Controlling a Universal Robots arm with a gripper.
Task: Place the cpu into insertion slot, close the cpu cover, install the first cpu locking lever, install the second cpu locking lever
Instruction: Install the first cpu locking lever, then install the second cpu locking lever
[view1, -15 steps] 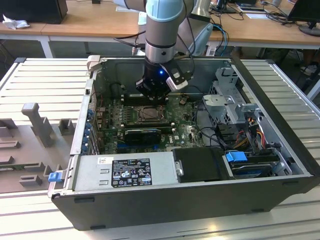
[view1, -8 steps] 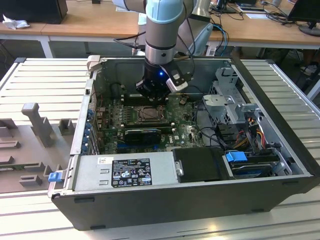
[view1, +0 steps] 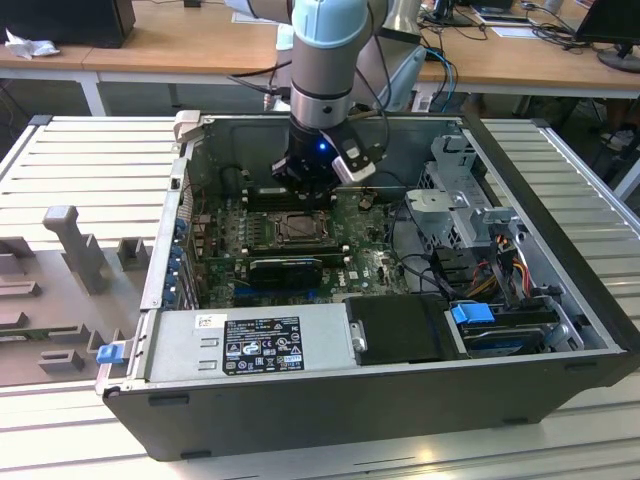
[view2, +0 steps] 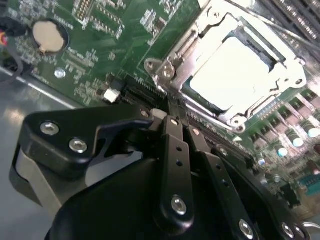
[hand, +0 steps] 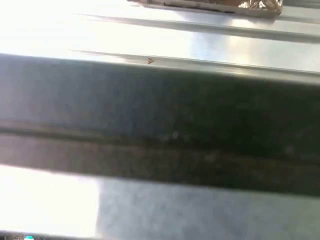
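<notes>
On the ribbed grey metal table (view1: 560, 180) you have the big open black computer case (view1: 400, 400), lying on its side. Inside it, toward the exterior view's left, lies the green circuit board (view1: 375, 262). At the near side of the case sits the grey metal power supply box (view1: 250, 345), and just beside it, toward the exterior view's right, a black rectangular drive cover (view1: 400, 328).

Your grey and light blue robot arm (view1: 325, 60) comes down from the far side into the case. Its black gripper (view1: 303, 186) hangs just over the far edge of the small square insertion slot with silver metal rim (view1: 298, 229). In the second wrist view you see the two thin black fingers (view2: 175, 145) pressed together with nothing between them, and their tips (view2: 172, 107) are at the corner of the socket, touching or nearly touching the metal there; which one, you cannot tell.

The flat square cpu with the dull silver top (view2: 235, 75) sits already in the slot. The thin silver cpu cover frame (view2: 207, 32) lies down around it. A round silver coin battery (view2: 49, 36) is well apart on the board.
</notes>
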